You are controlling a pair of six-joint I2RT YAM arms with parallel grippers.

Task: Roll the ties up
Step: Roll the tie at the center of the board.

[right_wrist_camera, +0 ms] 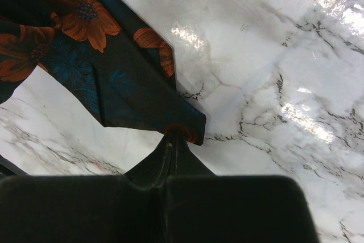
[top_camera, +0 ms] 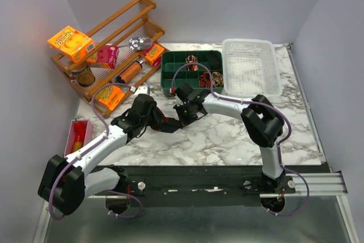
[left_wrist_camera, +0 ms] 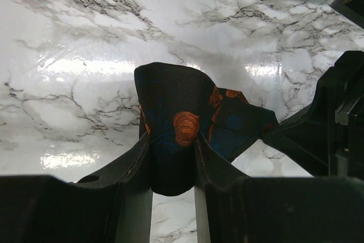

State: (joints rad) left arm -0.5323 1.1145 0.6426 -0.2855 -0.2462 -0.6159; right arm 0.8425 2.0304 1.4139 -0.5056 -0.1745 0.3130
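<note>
A dark tie [top_camera: 169,124] with orange flowers is held between my two grippers over the marble table [top_camera: 227,140]. My left gripper [left_wrist_camera: 172,146] is shut on a folded, bunched part of the tie [left_wrist_camera: 176,112]. My right gripper [right_wrist_camera: 172,138] is shut on the edge of the tie [right_wrist_camera: 108,66] near its corner, low over the table. In the top view the left gripper [top_camera: 149,119] and right gripper [top_camera: 183,113] are close together. Rolled ties [top_camera: 191,60] sit as small coils in the green divided tray [top_camera: 170,66].
A white basket [top_camera: 251,66] stands right of the green tray. A wooden rack [top_camera: 108,44] with orange snack packets, a can and a bottle stands at the back left. A red bin [top_camera: 77,135] sits at the left edge.
</note>
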